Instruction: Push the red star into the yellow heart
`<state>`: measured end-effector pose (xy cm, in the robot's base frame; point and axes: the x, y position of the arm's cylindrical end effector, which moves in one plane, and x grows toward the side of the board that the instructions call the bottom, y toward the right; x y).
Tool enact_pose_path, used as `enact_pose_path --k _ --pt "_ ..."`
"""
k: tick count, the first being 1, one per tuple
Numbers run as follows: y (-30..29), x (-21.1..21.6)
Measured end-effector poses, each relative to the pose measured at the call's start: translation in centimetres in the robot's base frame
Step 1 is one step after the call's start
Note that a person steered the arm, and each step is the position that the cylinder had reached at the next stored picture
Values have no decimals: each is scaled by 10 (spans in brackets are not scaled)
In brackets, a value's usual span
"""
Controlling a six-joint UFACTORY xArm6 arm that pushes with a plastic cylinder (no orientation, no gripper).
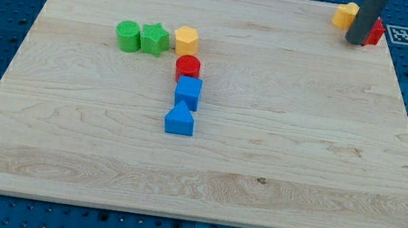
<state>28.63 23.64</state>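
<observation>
The red star sits at the board's top right corner, partly hidden behind my rod. The yellow heart lies just to its left, touching or nearly touching it. My tip rests on the board right between them, against the red star's left side and just below the yellow heart.
A green cylinder, a green star and a yellow hexagon form a row at upper left. Below them a red cylinder, a blue cube and a blue house-shaped block form a column. A marker tag lies off the board's right corner.
</observation>
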Motion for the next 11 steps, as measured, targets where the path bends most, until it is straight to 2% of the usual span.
enact_pose_path --k 1,3,7,8,11 --pt "10 27" --pt "48 28" --pt "36 -13" --pt "-17 8" --pt "-323 13"
